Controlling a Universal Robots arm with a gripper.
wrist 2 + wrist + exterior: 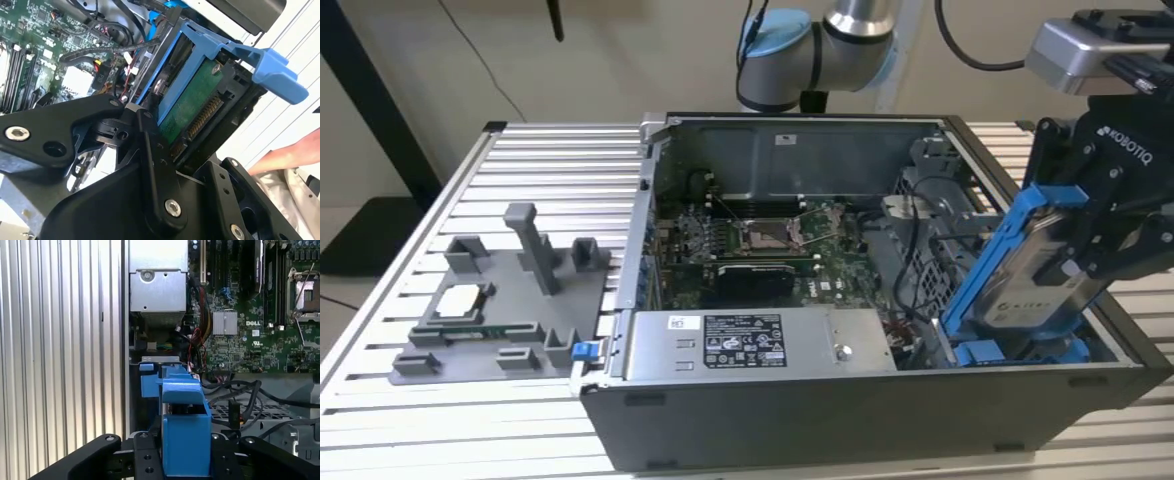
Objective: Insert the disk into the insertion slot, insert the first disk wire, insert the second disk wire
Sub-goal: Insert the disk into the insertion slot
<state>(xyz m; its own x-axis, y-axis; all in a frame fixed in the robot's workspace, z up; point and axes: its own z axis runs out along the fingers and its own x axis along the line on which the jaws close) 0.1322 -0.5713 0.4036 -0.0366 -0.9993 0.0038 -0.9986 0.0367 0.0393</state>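
1. Exterior view first: the gripper [1094, 250] is clamping the disk [1047, 275] over the corner of the open computer case [854, 420] at the exterior view's right.
2. The disk is standing nearly on end. Its long axis is running steeply up and down, with the top end leaning toward the exterior view's right and the bottom end pointing down at the slot [1027, 345] in the drive cage. I can't tell how far in it's sitting.
3. The jaws are closing on the blue frame from both sides, only as far apart as the disk is thick, and both wrist views are showing that grip [195, 135] [185, 460].
4. In the second wrist view the disk [192, 105] is showing its green board side and a row of gold contacts, with the blue tab sticking out past the end. A person's hand [285, 155] is resting off to the side.
5. In the first wrist view the disk [185, 435] is facing the camera end-on.
6. The case is holding the motherboard [761, 240], the power supply box [747, 345] along the near wall and loose black cables [914, 230] beside the cage.
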